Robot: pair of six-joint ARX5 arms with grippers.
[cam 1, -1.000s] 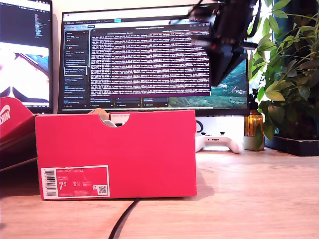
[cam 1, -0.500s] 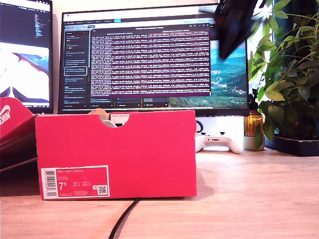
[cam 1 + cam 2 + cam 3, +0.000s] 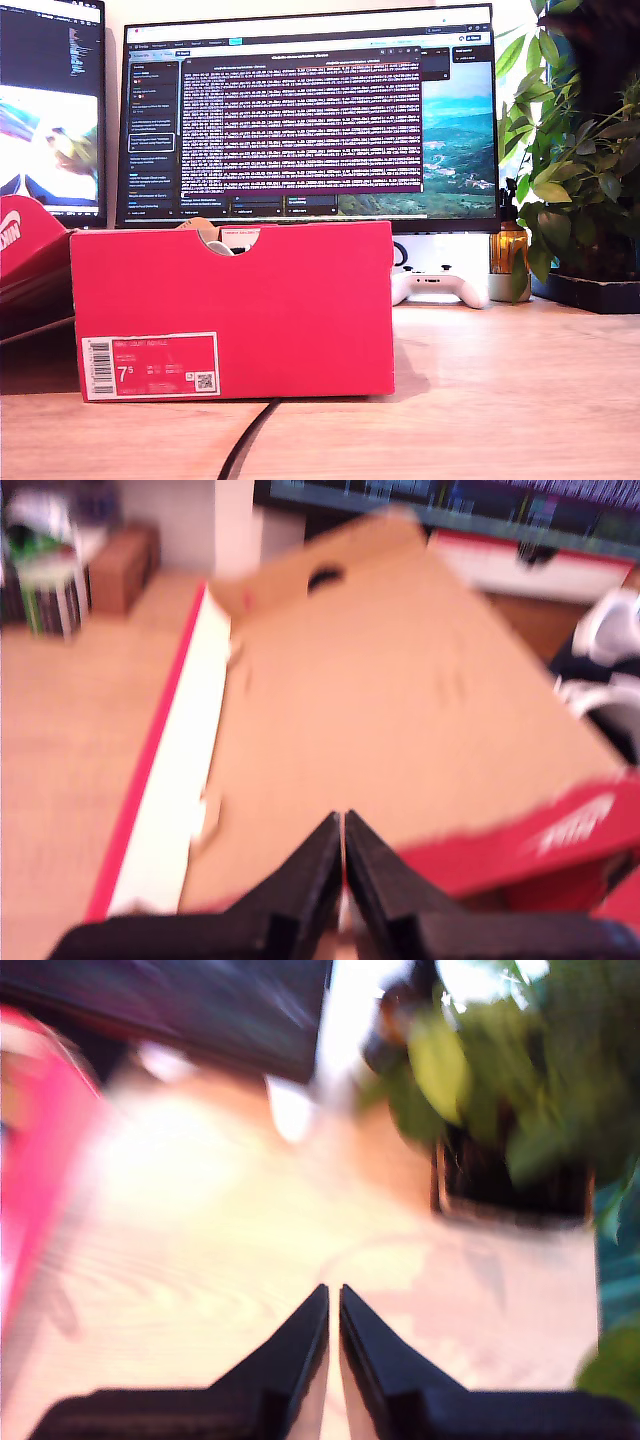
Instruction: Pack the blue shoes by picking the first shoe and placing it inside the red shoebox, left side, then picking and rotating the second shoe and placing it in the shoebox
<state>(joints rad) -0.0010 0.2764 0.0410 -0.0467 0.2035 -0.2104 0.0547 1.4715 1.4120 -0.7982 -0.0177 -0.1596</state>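
The red shoebox [image 3: 230,300] stands on the wooden desk towards the exterior view's left, with its 7.5 label and top notch facing the camera. Something whitish shows through the notch. A blurred navy and white shape, seemingly the blue shoes [image 3: 612,650], lies beside a tan cardboard face in the first wrist view. My first gripper [image 3: 343,820] is shut and empty above that cardboard. My second gripper [image 3: 333,1290] is also shut and empty, over bare desk, with the red shoebox [image 3: 30,1160] off to one side. Neither gripper appears in the exterior view.
A red lid [image 3: 25,240] with white lettering leans at the exterior view's left edge; its red rim [image 3: 570,825] borders the tan cardboard. Monitors [image 3: 300,110] stand behind the box. At the exterior view's right are a white controller [image 3: 440,285] and a plant [image 3: 580,150]. A black cable [image 3: 250,440] runs in front.
A dark arm that hung before the monitor at the exterior view's upper right has moved right, in front of the plant. The shoebox has not moved.
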